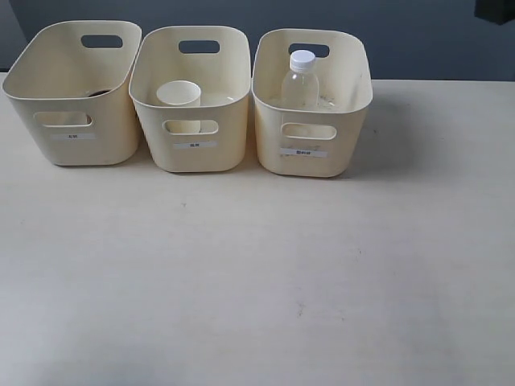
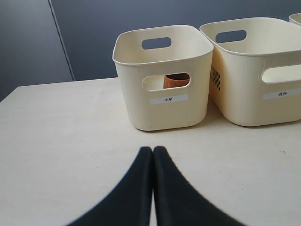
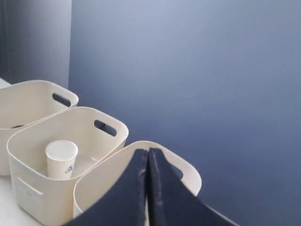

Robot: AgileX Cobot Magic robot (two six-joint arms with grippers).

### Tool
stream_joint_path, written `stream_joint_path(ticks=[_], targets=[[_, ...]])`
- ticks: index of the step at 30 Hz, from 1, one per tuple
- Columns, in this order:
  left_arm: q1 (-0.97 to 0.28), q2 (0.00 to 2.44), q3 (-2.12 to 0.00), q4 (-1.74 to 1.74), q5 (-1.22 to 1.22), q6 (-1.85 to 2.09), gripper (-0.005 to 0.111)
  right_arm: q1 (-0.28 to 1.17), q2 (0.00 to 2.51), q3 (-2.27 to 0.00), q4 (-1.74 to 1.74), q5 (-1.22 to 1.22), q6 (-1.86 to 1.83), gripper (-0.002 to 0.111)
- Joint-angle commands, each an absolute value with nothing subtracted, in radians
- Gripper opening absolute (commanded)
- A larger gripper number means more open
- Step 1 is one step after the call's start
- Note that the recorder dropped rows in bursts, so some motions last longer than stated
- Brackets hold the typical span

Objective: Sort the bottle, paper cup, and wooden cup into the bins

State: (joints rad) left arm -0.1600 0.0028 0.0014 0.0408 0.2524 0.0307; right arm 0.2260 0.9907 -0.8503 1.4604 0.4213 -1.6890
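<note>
**Three Items Binned: Residual Risks and Label Check**

Three bins stand in a row at the back of the counter (image 1: 257, 281), each touching or just beside its neighbour. I see the bottle (image 1: 300, 80) upright in the right bin (image 1: 354, 88), the paper cup (image 1: 179, 94) upright in the middle bin (image 1: 233, 104), and the wooden cup (image 2: 177, 80) in the left bin (image 2: 162, 108), visible through the front handle cut-out in the left wrist view. I judge the sort complete.

**Gripper state**
- Left gripper (image 2: 153, 155): fingers pressed together, nothing held, low over the bare counter in front of the left bin.
- Right gripper (image 3: 147, 157): fingers pressed together, nothing held, raised well to the right of the right bin.

**What could go wrong**
1. The right gripper sits well to the right of the right bin. If I move it low to the left, it may clip the rim, shift the bin and topple the bottle, which is tall and light.
2. If I drive the left gripper forward, it may push the left bin into the middle one.

**Labels**
- Left bin: the front label appears to read 木杯.
- Middle bin: the label appears to read 纸杯; I am less sure.
- Right bin: label present, too small to read.
- Paper cup: small dark mark low on the side, not legible.
- Bottle: no label visible.
</note>
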Motion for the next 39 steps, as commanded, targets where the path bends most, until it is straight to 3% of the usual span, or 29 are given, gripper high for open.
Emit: stream_joint_path(ticks=[1, 14, 18, 26, 39], targets=[[-0.163, 0.0, 0.0, 0.039, 0.239, 0.027, 0.0, 0.221, 0.908, -0.846, 1.473, 0.416, -1.683, -0.001], [-0.163, 0.0, 0.0, 0.039, 0.239, 0.027, 0.0, 0.221, 0.861, -0.846, 1.46, 0.38, -1.683, -0.001], [-0.163, 0.0, 0.0, 0.039, 0.239, 0.027, 0.0, 0.132, 0.808, -0.802, 1.46, 0.469, -1.565, -0.001], [-0.163, 0.0, 0.0, 0.039, 0.239, 0.027, 0.0, -0.061, 0.469, -0.527, 1.372, 0.35, -1.463, -0.001], [-0.163, 0.0, 0.0, 0.044, 0.239, 0.027, 0.0, -0.068, 0.028, -0.113, 1.395, -0.033, -1.463, -0.001]])
